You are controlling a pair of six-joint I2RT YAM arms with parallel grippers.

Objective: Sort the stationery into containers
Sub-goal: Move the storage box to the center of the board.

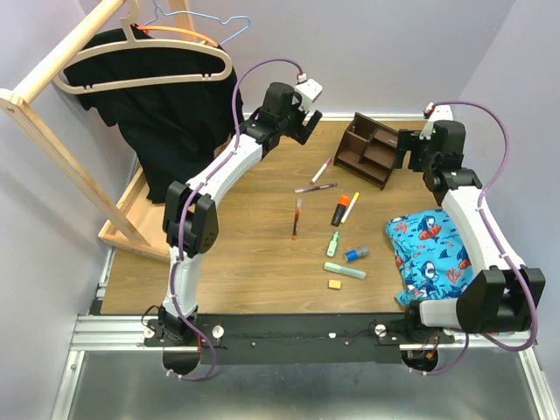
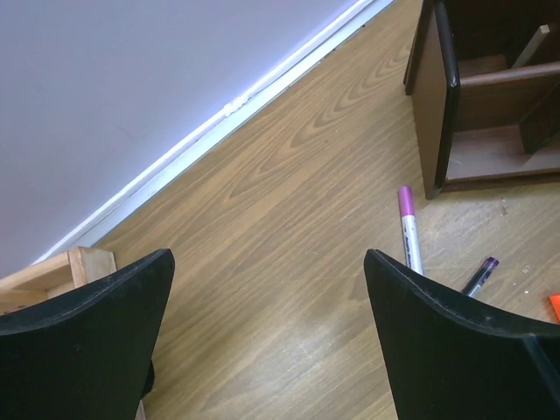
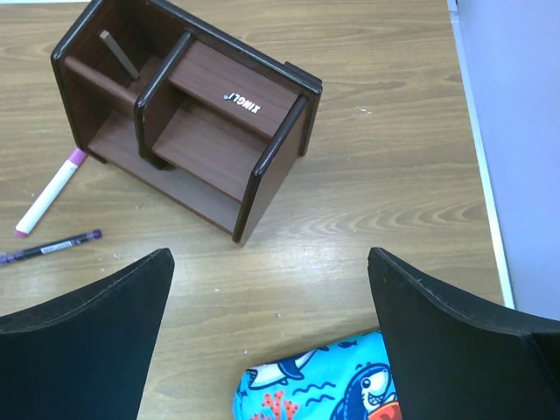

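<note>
The dark brown organizer (image 1: 372, 153) stands at the back right of the table, a light stick in one of its compartments (image 3: 219, 114). Loose stationery lies mid-table: a pink pen (image 1: 321, 169), a purple pen (image 1: 315, 187), a red pen (image 1: 297, 218), an orange highlighter (image 1: 339, 210), a yellow one (image 1: 350, 206), two green ones (image 1: 333, 244) (image 1: 345, 271), a blue-capped tube (image 1: 356, 255) and a small eraser (image 1: 334, 283). My left gripper (image 2: 267, 258) hovers open near the back wall, left of the organizer (image 2: 437, 96). My right gripper (image 3: 269, 258) hangs open just right of the organizer. Both hold nothing.
A blue fish-print cloth (image 1: 429, 254) lies at the right, under the right arm. A wooden clothes rack (image 1: 52, 79) with hangers and a black garment (image 1: 166, 114) fills the back left; its base (image 1: 122, 232) rests at the table's left edge. Walls close the back and right.
</note>
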